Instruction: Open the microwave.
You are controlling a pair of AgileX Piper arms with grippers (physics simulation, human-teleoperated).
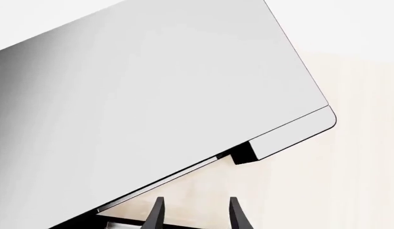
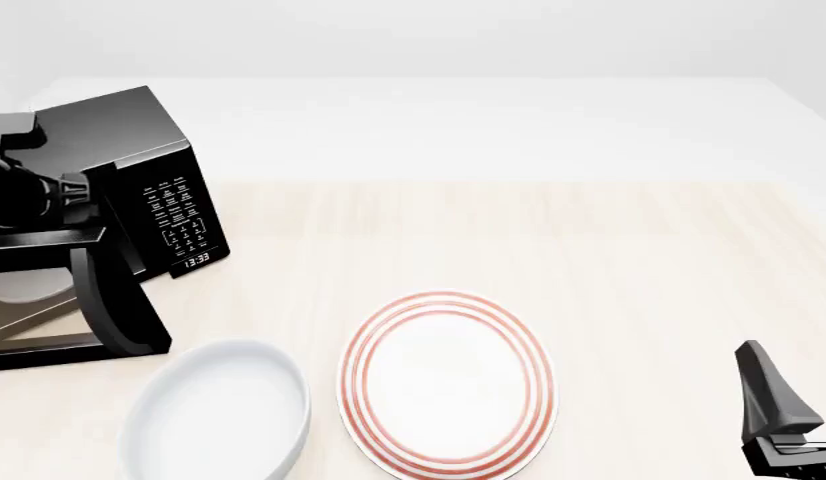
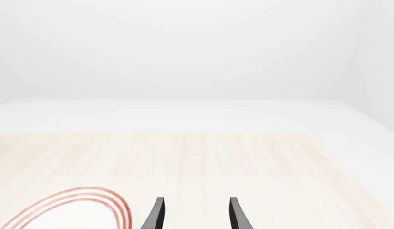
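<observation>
The microwave [image 2: 133,135] is a glossy black box at the table's far left, its keypad [image 2: 180,212] showing 13:33. Its door [image 2: 120,300] stands swung out toward the camera, and something white shows through the door frame. My left gripper [image 2: 80,192] hovers at the microwave's front, just above the door's top edge. In the left wrist view the left gripper [image 1: 195,214] is open with only pale table between its fingers, facing a glossy grey face of the microwave [image 1: 152,95]. My right gripper [image 2: 793,400] [image 3: 195,214] stays open at the near right, holding nothing.
A white plate with red rings [image 2: 447,385] lies at the front middle, its edge also in the right wrist view as the plate [image 3: 88,202]. A white bowl [image 2: 220,415] sits left of it, close to the open door. The light wooden table [image 2: 587,250] stretches right.
</observation>
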